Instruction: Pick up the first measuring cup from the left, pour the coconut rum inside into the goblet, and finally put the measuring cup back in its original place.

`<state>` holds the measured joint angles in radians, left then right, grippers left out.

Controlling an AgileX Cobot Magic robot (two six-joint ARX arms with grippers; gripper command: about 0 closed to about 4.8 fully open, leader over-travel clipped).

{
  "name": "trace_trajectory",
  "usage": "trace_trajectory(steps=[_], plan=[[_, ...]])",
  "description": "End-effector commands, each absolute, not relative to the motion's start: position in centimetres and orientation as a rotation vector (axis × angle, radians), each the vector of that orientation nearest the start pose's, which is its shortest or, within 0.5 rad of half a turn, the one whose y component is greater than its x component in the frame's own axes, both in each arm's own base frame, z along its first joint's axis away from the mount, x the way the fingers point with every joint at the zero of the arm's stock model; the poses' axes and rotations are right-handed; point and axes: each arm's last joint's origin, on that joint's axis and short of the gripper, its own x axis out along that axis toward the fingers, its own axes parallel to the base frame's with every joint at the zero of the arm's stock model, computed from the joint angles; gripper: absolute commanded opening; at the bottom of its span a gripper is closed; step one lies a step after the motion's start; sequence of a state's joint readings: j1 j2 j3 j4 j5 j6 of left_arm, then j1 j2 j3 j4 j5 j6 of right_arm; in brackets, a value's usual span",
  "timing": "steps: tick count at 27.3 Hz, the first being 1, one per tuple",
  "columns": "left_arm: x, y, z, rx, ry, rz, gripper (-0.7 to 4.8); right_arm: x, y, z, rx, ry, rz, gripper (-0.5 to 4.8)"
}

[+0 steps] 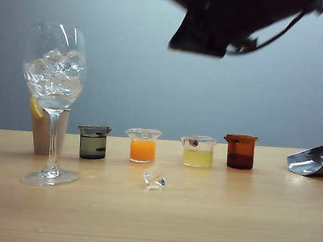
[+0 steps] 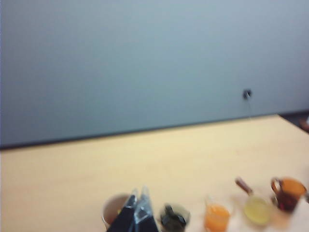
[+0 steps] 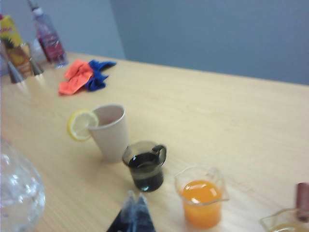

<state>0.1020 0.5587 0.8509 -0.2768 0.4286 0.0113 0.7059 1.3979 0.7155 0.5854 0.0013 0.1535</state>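
Note:
The measuring cup (image 1: 93, 142), smoky grey, stands first from the left in a row of cups on the table. It holds the coconut rum (image 1: 93, 147), about two thirds full, looking dark through the tinted wall. The goblet (image 1: 55, 69), full of ice, stands to its left and nearer the camera. In the right wrist view my right gripper (image 3: 135, 198) is shut and empty, hovering high above the table. My left gripper (image 2: 138, 194) is blurred, its tips together with nothing held, high above the table. A dark blurred arm (image 1: 229, 20) hangs high in the exterior view.
A beige paper cup (image 1: 43, 132) with a lemon slice stands behind the goblet. Right of the measuring cup stand an orange cup (image 1: 143, 146), a pale yellow cup (image 1: 198, 152) and an amber cup (image 1: 240, 152). An ice cube (image 1: 155, 177) lies in front, a metal scoop (image 1: 314, 160) at far right.

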Motion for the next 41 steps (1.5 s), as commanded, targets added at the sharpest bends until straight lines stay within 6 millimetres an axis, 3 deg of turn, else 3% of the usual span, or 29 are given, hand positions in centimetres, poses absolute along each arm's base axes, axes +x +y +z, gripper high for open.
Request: trace_trajectory(steps=[1, 8, 15, 27, 28, 31, 35, 39, 41], plan=[[11.1, -0.4, 37.1, 0.023, 0.013, -0.374, -0.06, 23.6, 20.3, 23.7, 0.137, 0.108, 0.734, -0.09], [11.2, -2.2, 36.9, 0.027, 0.049, -0.381, -0.06, 23.7, 24.2, 19.9, 0.108, 0.174, 0.76, -0.09], [11.0, -3.8, 36.6, 0.086, 0.061, -0.431, -0.06, 25.6, 27.0, 18.6, 0.096, 0.198, 0.776, -0.09], [10.9, -3.8, 36.3, 0.116, 0.086, -0.401, -0.06, 27.9, 29.2, 14.9, 0.056, 0.268, 0.787, -0.03], [10.9, -3.8, 36.3, 0.117, 0.086, -0.401, -0.06, 28.1, 29.3, 14.6, 0.053, 0.272, 0.786, 0.26], [10.9, -3.8, 36.3, 0.116, 0.086, -0.4, -0.06, 29.1, 29.4, 13.8, 0.05, 0.278, 0.771, 2.21], [10.9, -3.8, 36.3, 0.117, 0.086, -0.401, -0.06, 30.8, 30.3, 12.6, 0.048, 0.284, 0.757, 3.43], [10.9, -3.8, 36.3, 0.118, 0.093, -0.401, -0.06, 31.9, 30.7, 12.4, 0.055, 0.274, 0.754, 3.56], [10.9, -3.8, 36.2, 0.118, 0.1, -0.401, -0.06, 32.3, 31.0, 12.3, 0.057, 0.268, 0.755, 3.88]])
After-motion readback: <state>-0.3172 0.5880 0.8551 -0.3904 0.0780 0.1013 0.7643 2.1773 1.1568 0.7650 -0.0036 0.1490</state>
